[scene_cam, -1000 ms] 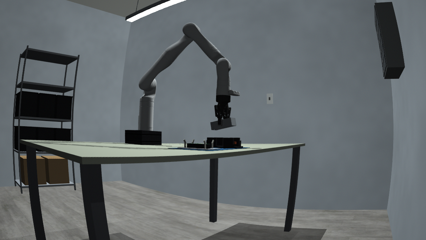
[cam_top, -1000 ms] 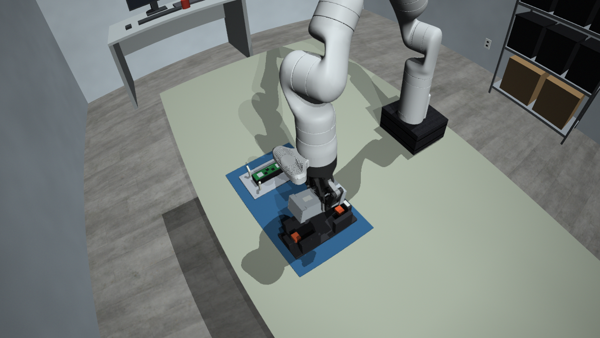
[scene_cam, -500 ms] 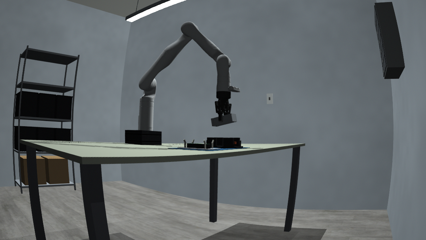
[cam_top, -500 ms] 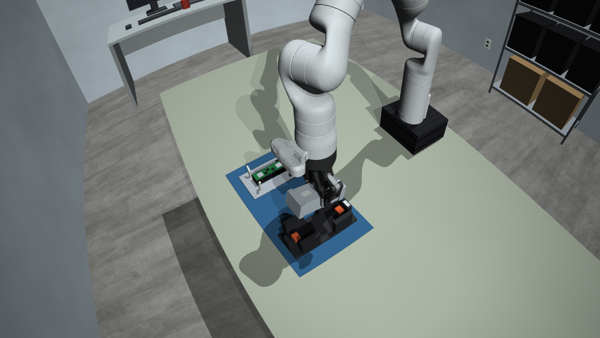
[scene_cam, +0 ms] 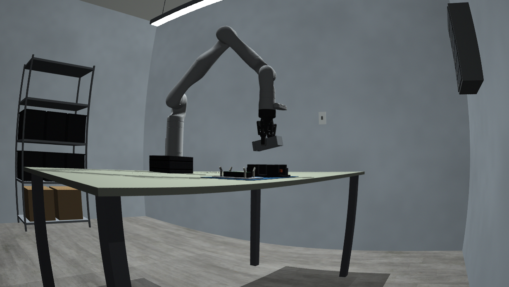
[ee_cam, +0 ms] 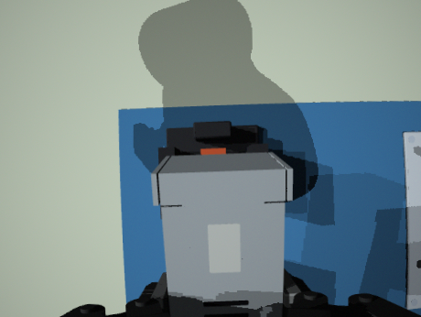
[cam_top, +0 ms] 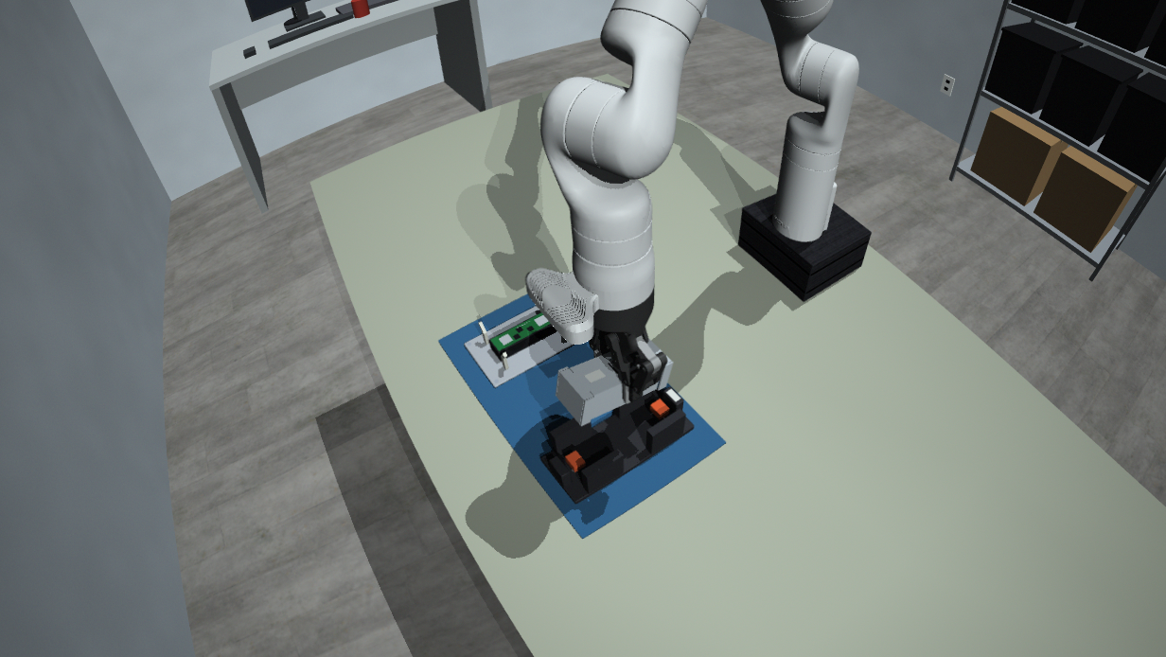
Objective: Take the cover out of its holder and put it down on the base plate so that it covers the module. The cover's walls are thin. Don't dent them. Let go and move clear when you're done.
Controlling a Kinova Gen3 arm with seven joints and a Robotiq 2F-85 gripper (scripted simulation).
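gray cover point(cam_top: 589, 390) point(scene_cam: 275, 142) point(ee_cam: 224, 192) is up in my claw point(cam_top: 632, 390) point(scene_cam: 266, 142) point(ee_cam: 223, 289), its fingers about half open and clamped on it, above the black holder point(cam_top: 624, 444) point(scene_cam: 267, 170) point(ee_cam: 180, 136); the base plate point(cam_top: 499, 377) point(scene_cam: 252, 178) point(ee_cam: 413, 197) lies beside that holder, module point(cam_top: 521, 332) point(scene_cam: 236, 174) uncovered.

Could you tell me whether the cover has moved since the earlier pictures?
Yes: the cover has risen; in the exterior view it hangs farther above the holder.
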